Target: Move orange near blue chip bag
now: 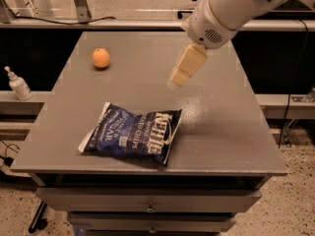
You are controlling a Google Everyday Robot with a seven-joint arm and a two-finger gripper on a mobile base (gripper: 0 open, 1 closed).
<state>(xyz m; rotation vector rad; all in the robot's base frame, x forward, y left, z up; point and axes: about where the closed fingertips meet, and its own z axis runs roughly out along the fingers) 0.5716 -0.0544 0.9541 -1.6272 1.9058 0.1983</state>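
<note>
The orange (101, 58) is a small round fruit lying on the grey table (221, 127) at the far left. The blue chip bag (133, 133) with white "Kettle" lettering lies flat near the table's front edge, well apart from the orange. My gripper (178, 78) hangs from the white arm above the middle of the table, right of the orange and above and behind the bag. It holds nothing that I can see.
A white pump bottle (18, 84) stands on a lower shelf left of the table. Drawers (147, 208) sit under the table's front edge. The small black bar seen before is hidden behind my arm.
</note>
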